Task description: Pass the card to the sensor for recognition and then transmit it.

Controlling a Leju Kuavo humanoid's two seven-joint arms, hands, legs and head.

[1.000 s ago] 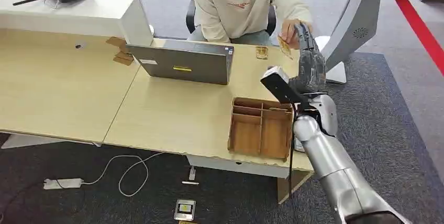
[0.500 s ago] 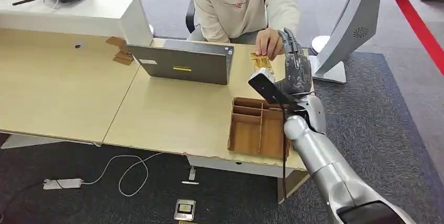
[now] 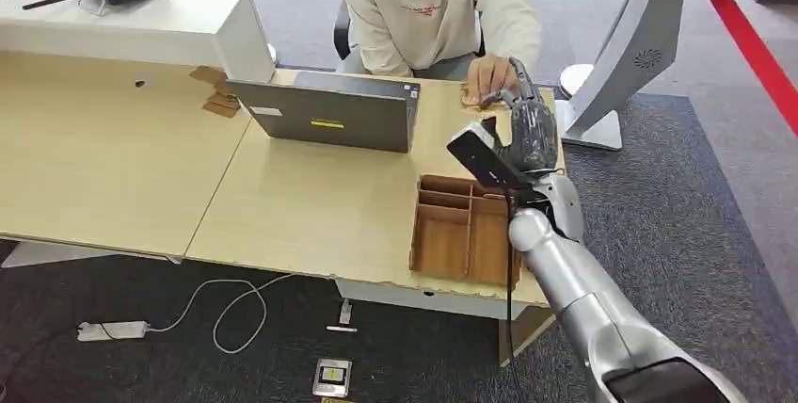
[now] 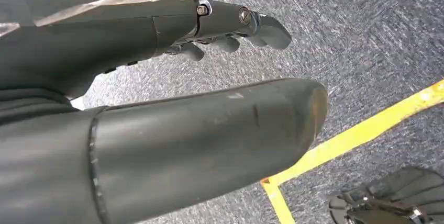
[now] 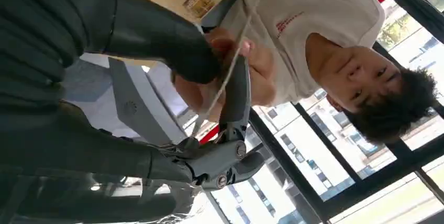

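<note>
Right robot hand [image 3: 529, 120] is raised over the far edge of the counter [image 3: 311, 205], thumb and a finger pinching the thin card [image 5: 226, 81] edge-on; a seated person's hand [image 3: 489, 75] grips the same card. Left robot hand [image 4: 173, 103] hangs over carpet, fingers apart, holding nothing. Wooden tray [image 3: 468, 230] sits just below the right arm.

Pale wood desk [image 3: 311, 205], brown tray [image 3: 468, 231], grey laptop [image 3: 325, 116], speckled grey carpet [image 3: 696, 224] with a yellow stripe [image 3: 753, 45], cream sweater [image 3: 438, 8].
</note>
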